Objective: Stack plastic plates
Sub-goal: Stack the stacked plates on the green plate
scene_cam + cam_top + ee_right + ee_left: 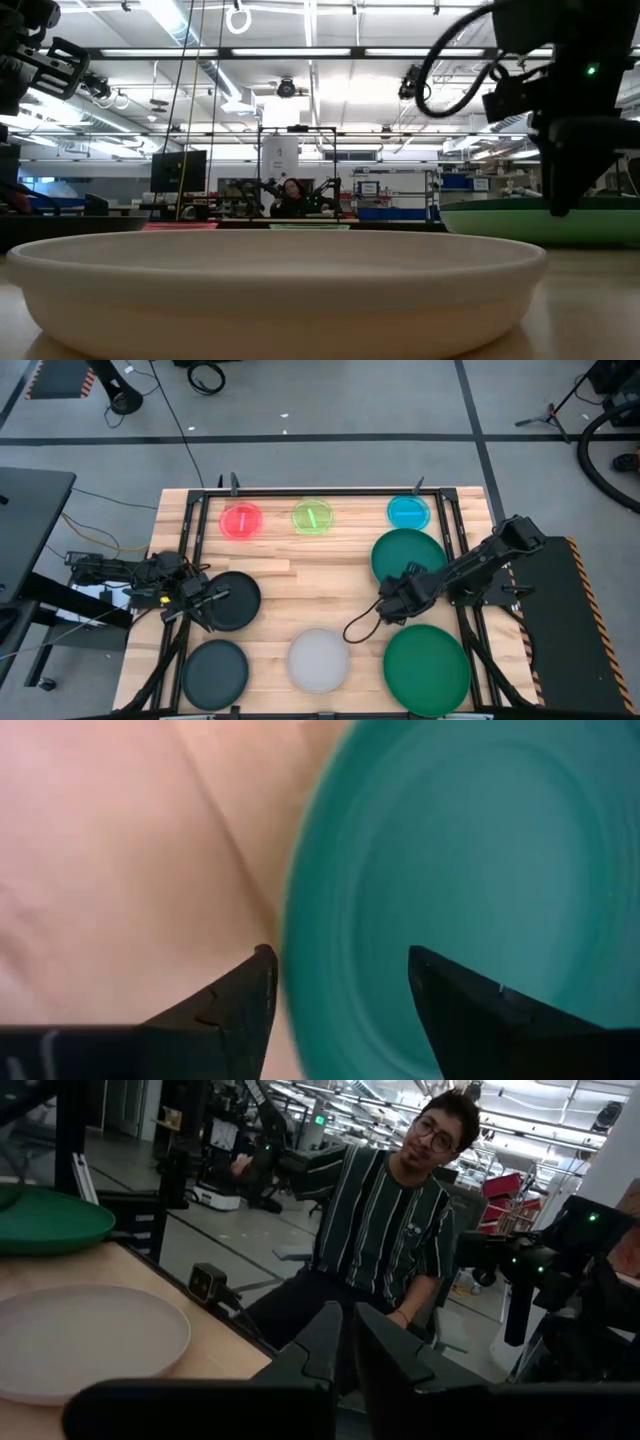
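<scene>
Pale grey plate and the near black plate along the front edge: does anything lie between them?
Nothing: in the high view only bare wood separates the pale grey plate from the near black plate.

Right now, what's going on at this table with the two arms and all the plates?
Plates lie spread singly over the wooden table, none stacked yet. The right gripper hangs open over the rim of a large green plate at the table's right side, apparently lining up a grasp. The left gripper is at a black plate on the left side. A pale grey plate sits at the front, with small red, yellow-green and blue plates along the back.
</scene>
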### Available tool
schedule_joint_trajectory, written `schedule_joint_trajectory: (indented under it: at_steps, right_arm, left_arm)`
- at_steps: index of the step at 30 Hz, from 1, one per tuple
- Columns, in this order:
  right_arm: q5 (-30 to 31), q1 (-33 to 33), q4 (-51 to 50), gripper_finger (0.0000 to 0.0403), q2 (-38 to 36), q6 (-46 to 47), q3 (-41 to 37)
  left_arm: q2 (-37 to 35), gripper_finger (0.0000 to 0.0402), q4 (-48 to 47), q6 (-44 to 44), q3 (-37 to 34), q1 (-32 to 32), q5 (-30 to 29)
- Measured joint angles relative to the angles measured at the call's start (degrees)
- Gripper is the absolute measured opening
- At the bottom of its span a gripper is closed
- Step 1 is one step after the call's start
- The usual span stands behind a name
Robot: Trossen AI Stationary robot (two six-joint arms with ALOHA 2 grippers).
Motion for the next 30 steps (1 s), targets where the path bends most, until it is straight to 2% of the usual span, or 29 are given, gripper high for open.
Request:
schedule_joint_trajectory:
  at_steps: [9,15,17,26,30]
  right_arm:
    - [-3.8,-2.4,8.7,0.0147,0.0,-3.1,-5.4]
    - [-1.1,0.1,6.3,0.0060,0.0,-4.6,-3.6]
    - [-0.2,1.5,3.7,0.0032,0.0,-4.7,-1.0]
    - [0.2,14.3,-8.8,0.0031,0.8,-3.1,17.9]
    - [-0.1,22.9,-15.6,0.0031,6.0,1.3,29.8]
  left_arm:
    - [0.0,0.0038,0.0,0.0,0.0,0.0,0.0]
    - [0.0,0.0038,0.0,0.0,0.0,0.0,0.0]
    - [0.0,0.0038,0.0,0.0,0.0,0.0,0.0]
    - [0.0,0.0038,0.0,0.0,0.0,0.0,0.0]
    - [0.0,0.0038,0.1,0.0,0.0,0.0,0.0]
